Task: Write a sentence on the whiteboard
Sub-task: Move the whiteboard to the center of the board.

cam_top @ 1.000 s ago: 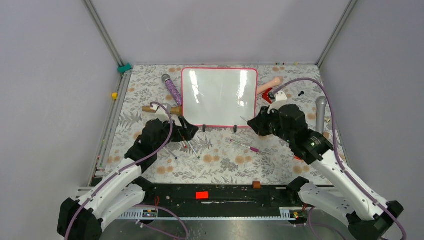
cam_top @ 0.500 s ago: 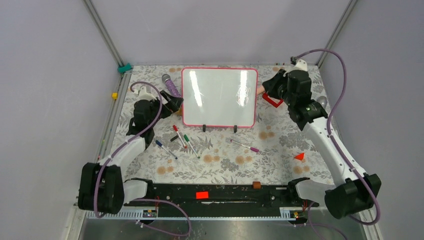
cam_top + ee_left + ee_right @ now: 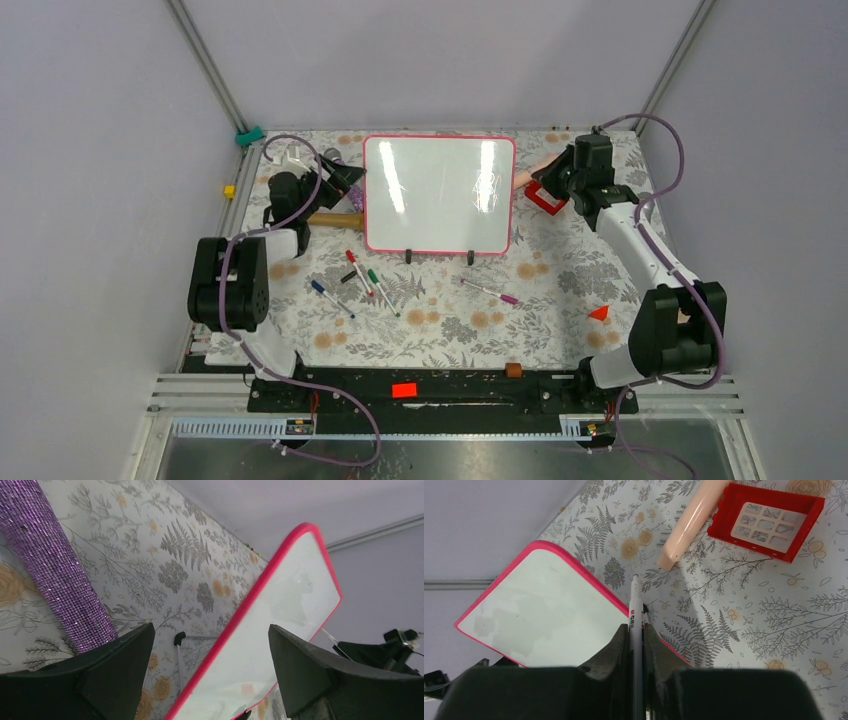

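The whiteboard [image 3: 440, 195], glossy white in a pink-red frame, stands on two black feet at the back middle of the table. Its face shows only glare; no sentence is in view. My left gripper [image 3: 345, 177] is open beside the board's upper left corner. In the left wrist view, the board's red edge [image 3: 250, 605] runs between the spread fingers [image 3: 125, 655] without touching them. My right gripper [image 3: 545, 178] hovers off the board's right edge, shut on a white marker [image 3: 636, 605] that points toward the board's corner [image 3: 544, 610].
A purple glitter microphone [image 3: 55, 580] lies by the left gripper. A red frame block [image 3: 766, 520] and a peach cylinder [image 3: 686, 522] lie under the right arm. Loose markers [image 3: 360, 275], a pink pen [image 3: 490, 292], a wooden handle [image 3: 335, 218] and a red triangle [image 3: 598, 313] lie in front.
Both arms swung from in front of the board toward the back. The left gripper went to the board's upper left corner, the right to its right edge, still holding the marker.
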